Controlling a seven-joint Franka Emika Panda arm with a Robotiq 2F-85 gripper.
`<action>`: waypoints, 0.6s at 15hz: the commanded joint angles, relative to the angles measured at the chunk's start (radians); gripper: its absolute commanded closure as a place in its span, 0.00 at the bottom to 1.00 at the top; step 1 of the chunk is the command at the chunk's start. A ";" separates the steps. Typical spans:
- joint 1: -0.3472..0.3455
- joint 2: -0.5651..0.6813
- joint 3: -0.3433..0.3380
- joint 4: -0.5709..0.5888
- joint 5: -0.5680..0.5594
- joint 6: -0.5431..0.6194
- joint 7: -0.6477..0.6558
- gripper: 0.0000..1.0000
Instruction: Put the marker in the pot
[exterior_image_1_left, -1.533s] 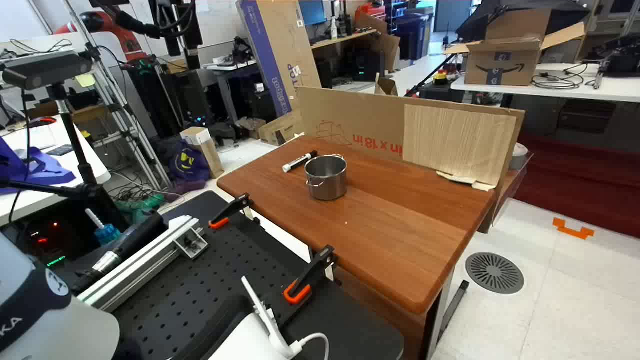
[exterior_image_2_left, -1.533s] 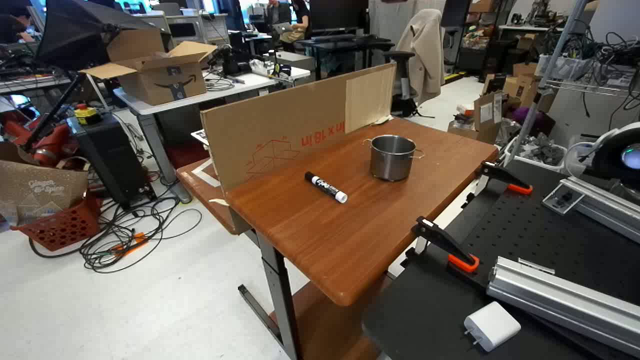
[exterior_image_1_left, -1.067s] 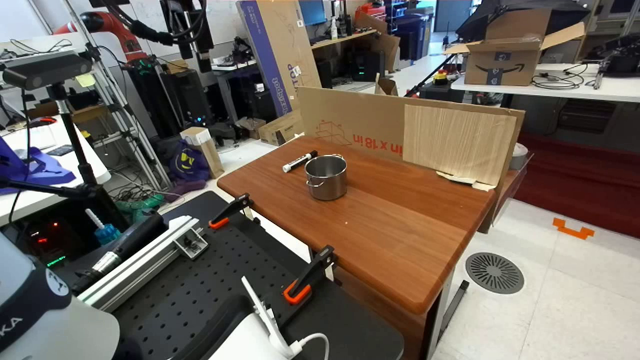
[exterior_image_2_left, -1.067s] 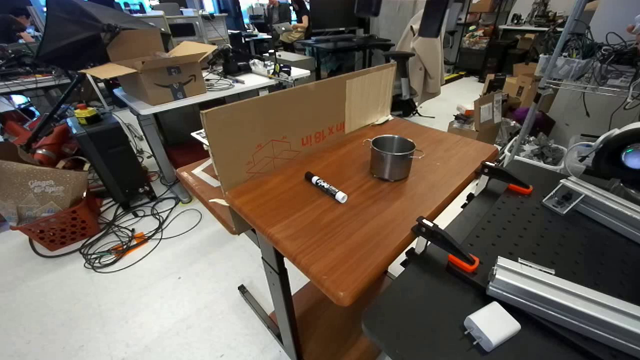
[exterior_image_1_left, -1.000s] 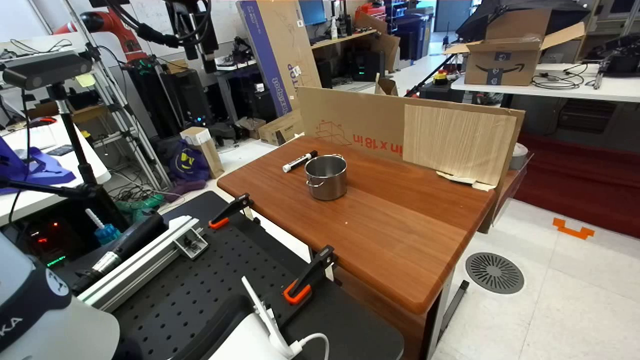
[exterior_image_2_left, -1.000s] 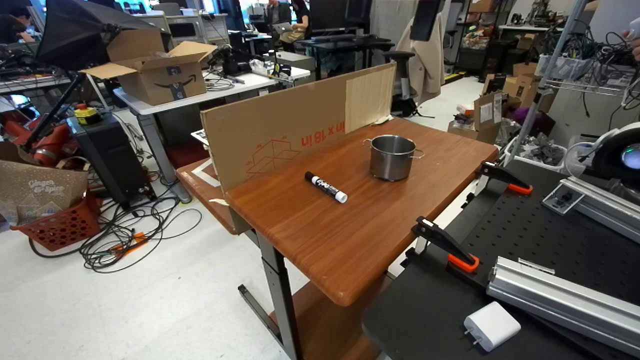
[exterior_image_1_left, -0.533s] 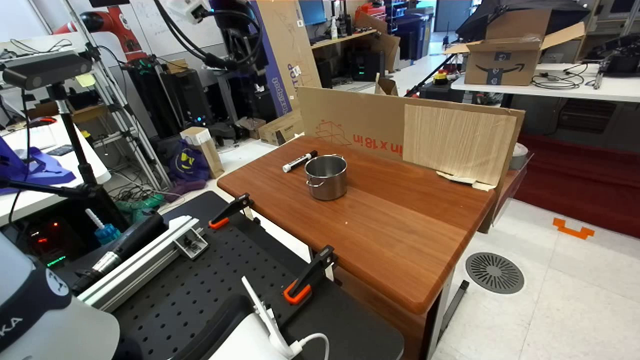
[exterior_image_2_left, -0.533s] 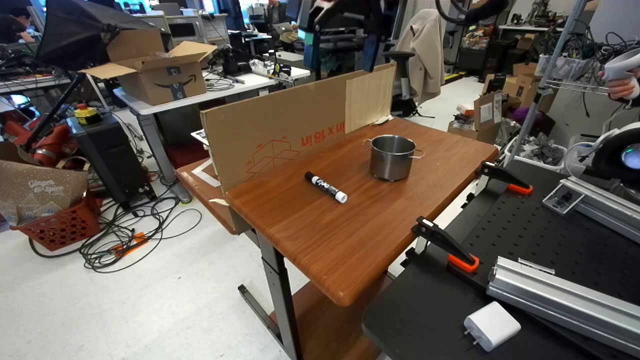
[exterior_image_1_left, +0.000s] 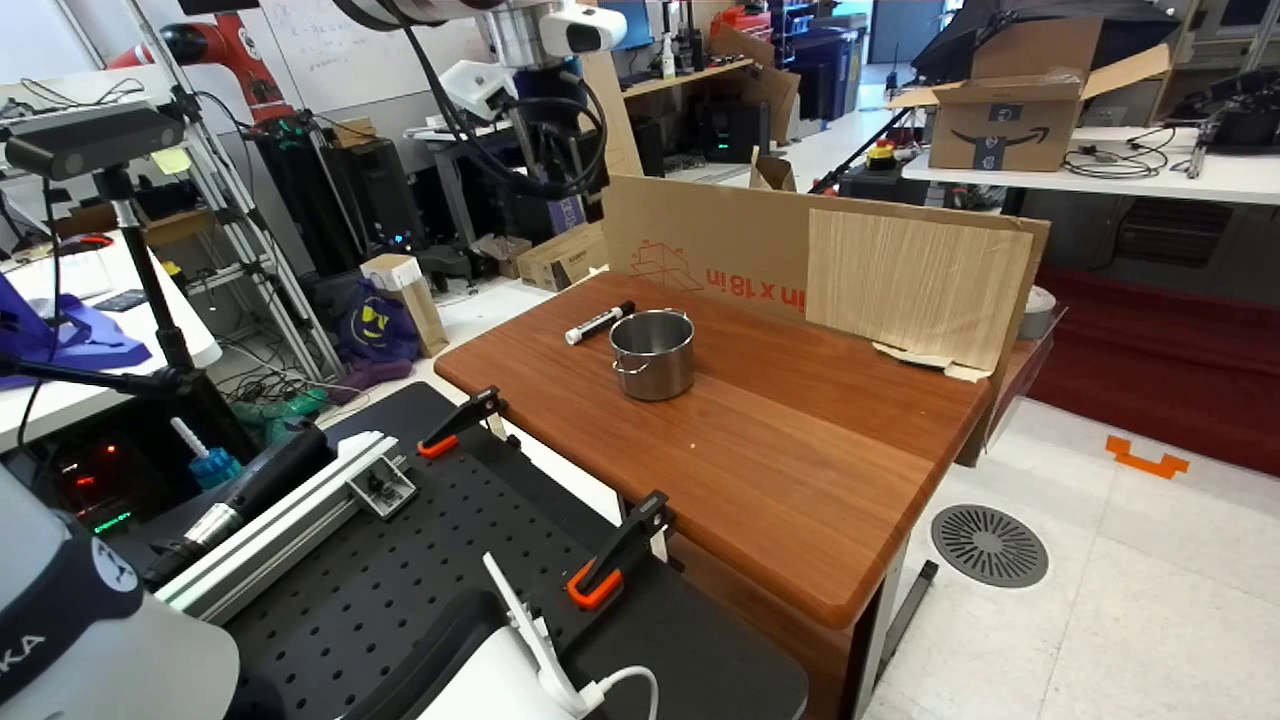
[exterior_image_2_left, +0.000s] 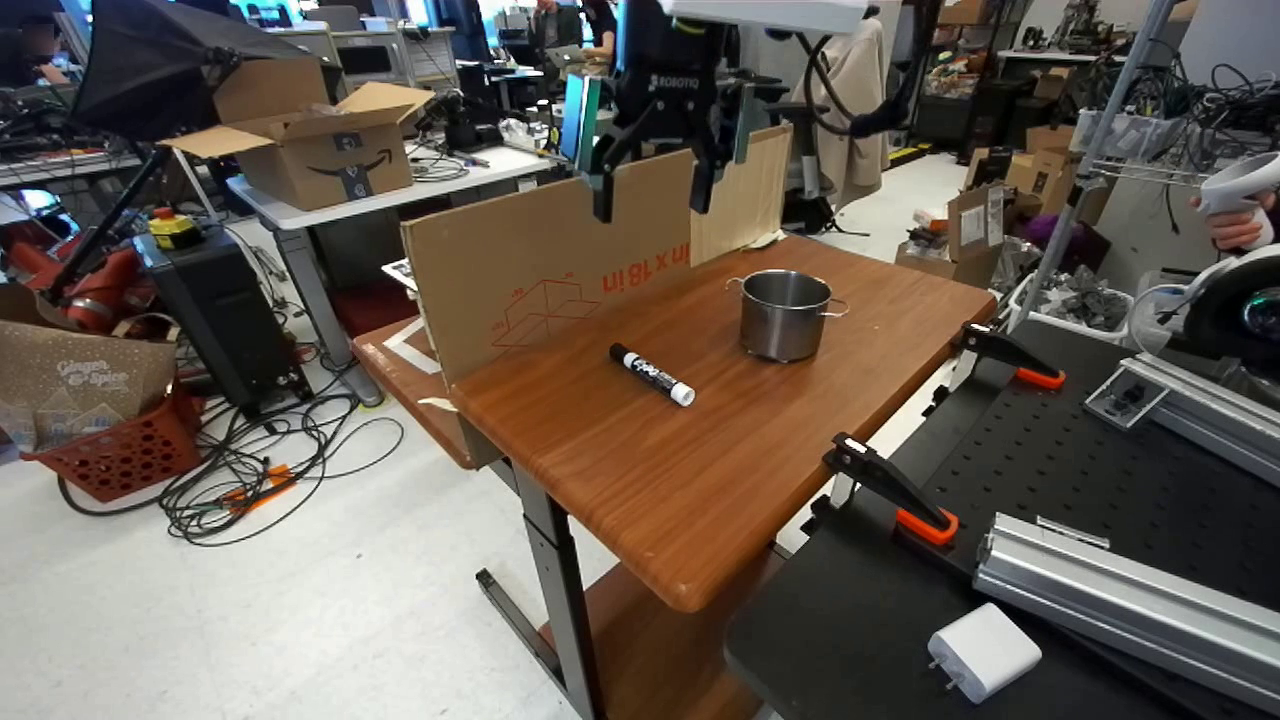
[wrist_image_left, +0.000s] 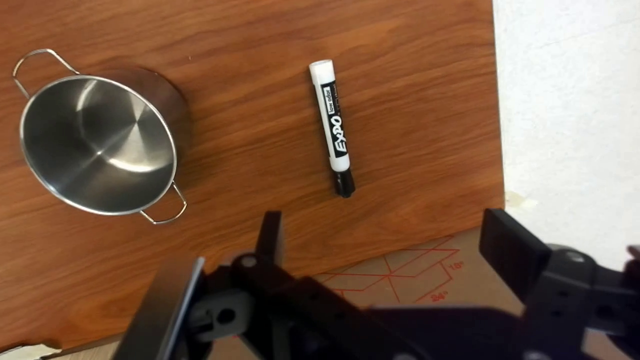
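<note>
The marker, white with a black cap and black label, lies flat on the wooden table in both exterior views (exterior_image_1_left: 597, 325) (exterior_image_2_left: 652, 375) and in the wrist view (wrist_image_left: 331, 120). The silver pot with thin side handles stands upright beside it in both exterior views (exterior_image_1_left: 653, 358) (exterior_image_2_left: 783, 320); the wrist view (wrist_image_left: 100, 145) shows its inside bare. My gripper is open with nothing between its fingers, high above the table, near the cardboard panel, in an exterior view (exterior_image_2_left: 652, 203). In the wrist view (wrist_image_left: 385, 235) the marker's cap lies just beyond the fingertips, below them in height.
A cardboard panel (exterior_image_1_left: 720, 240) (exterior_image_2_left: 560, 270) stands upright along one long edge of the wooden table (exterior_image_1_left: 800, 460) (exterior_image_2_left: 640, 480). Black and orange clamps (exterior_image_1_left: 620, 550) (exterior_image_2_left: 890, 485) hold the edge of a black perforated board (exterior_image_1_left: 400, 570) beside the opposite edge. A white charger (exterior_image_2_left: 985, 650) lies on that board.
My arm has come in from the top of the exterior views and moved down and across toward the table, near the marker. The marker and the pot have not moved.
</note>
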 joint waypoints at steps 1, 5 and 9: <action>0.039 0.091 -0.041 0.066 -0.026 0.027 0.032 0.00; 0.073 0.181 -0.074 0.119 -0.024 0.052 0.037 0.00; 0.099 0.274 -0.103 0.171 -0.012 0.069 0.027 0.00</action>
